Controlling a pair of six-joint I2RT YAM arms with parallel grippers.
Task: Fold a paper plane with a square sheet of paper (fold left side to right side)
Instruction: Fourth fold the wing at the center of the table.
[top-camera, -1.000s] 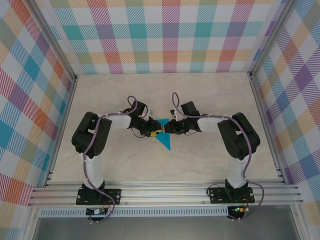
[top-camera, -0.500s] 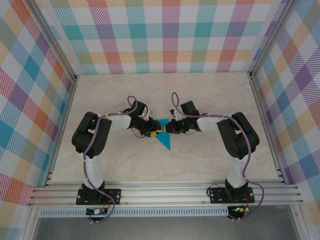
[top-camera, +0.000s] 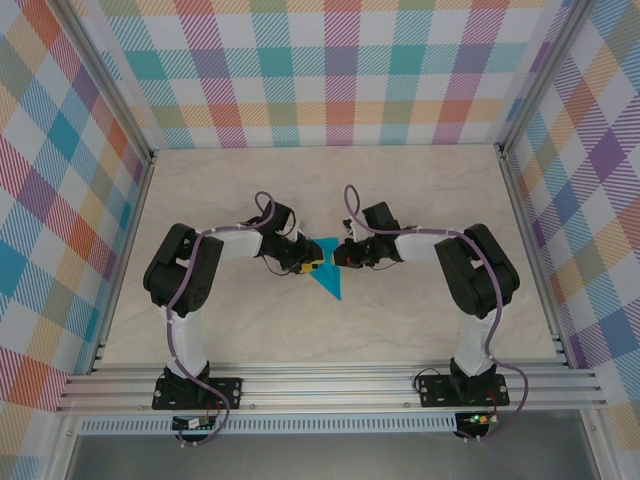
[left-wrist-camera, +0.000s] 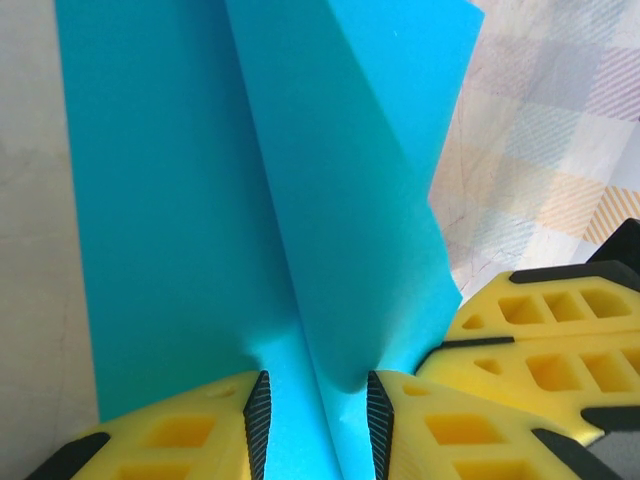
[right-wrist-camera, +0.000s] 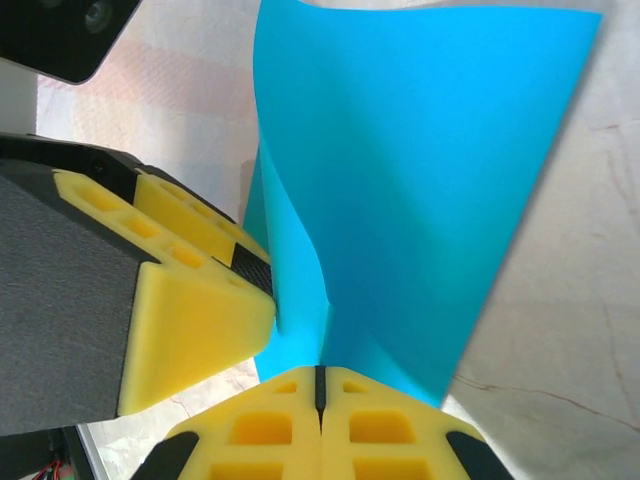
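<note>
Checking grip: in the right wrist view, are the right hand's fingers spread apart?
No, the right hand shows its yellow fingers pressed together.

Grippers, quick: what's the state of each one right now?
Left gripper: open, one finger on either side of the blue paper at its raised fold.
Right gripper: closed, pinching the blue paper.

One paper plane (top-camera: 328, 280), two hands (top-camera: 309, 265) (top-camera: 343, 256), two arms (top-camera: 185, 270) (top-camera: 478, 268), one table (top-camera: 400, 320)
</note>
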